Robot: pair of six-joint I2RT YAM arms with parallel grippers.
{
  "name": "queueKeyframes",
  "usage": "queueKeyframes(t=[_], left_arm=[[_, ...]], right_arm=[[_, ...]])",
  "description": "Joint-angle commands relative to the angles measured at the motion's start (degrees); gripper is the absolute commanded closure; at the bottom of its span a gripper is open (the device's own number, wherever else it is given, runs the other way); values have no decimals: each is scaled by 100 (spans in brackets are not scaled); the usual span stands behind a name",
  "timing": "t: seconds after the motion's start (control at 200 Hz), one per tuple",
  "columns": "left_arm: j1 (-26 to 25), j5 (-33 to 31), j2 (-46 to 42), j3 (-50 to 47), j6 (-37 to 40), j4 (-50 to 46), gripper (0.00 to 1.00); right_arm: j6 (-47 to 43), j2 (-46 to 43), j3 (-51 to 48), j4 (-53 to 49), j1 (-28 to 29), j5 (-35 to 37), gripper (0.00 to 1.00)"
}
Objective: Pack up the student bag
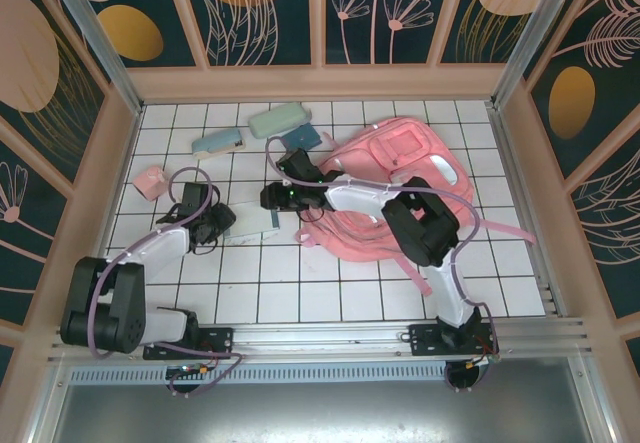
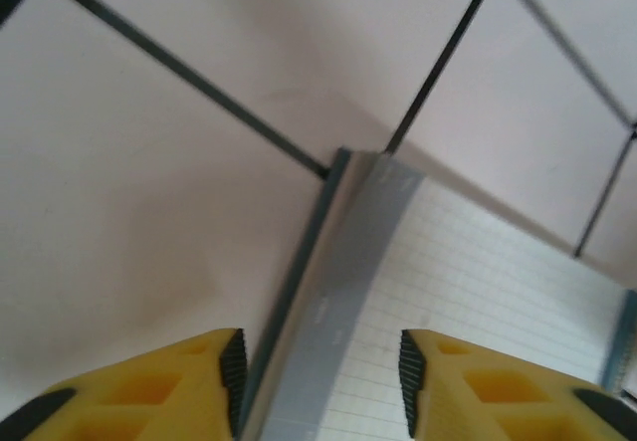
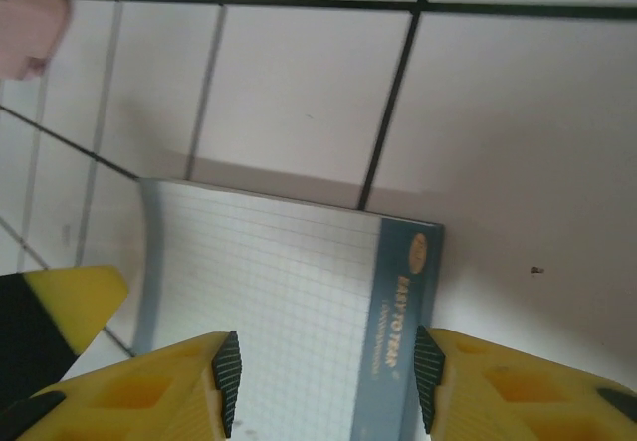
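Jaws, L gripper: abt half apart, yellow fingers w/ black pads straddling the grey bound edge of the notepad. No clamp seen; contact w/ paper can't tell.

L arm: base lower left of top view. Forearm runs up-right, low over the table. Wrist pitched down, left of centre.

Jaws, R gripper: abt half apart too, hanging over the pad's printed end strip ("EASY TO TEAR"). Nothing gripped that I can see.

R arm: base lower right, elbow bent up right of centre. Forearm reaches left across the bag's middle, wrist down at the pad's upper right corner. Grippers near each other, pad lying flat betw. and under them.

Student bag: right of centre in top view, flat on tiles, partly under R arm, straps trailing to lower right.

Counts, L to R:
- arms 2, grippers 2
- pink pouch 1
- pale-blue case 1
- notepad 1
- green case 1
- dark-blue item 1
- bag 1
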Motion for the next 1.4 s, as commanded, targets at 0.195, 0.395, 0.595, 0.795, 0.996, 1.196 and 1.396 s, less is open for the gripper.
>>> queueKeyframes(t=[0.195,0.395,0.595,0.795,0.996,1.196,1.396], left_arm=[[31,68,368,-196,153,182,67],[30,217,438,-285,104,282,72],[29,375,475,-320,63,392,73],[29,515,493,-304,72,452,74],[34,572,401,-287,66,434,74],[29,569,180,-204,79,266,73],[29,532,-296,193,125,-137,55]], right_arm=[[339,603,575,-820,211,533,49],[428,984,852,-963,243,191,50],[345,990,795,-151,247,-1119,60],[292,531,451,904,208,-2130,62],[441,295,257,1453,182,-2534,65],[560,246,172,1460,111,-2417,93],[473,-184,43,1320,-72,-2152,100]])
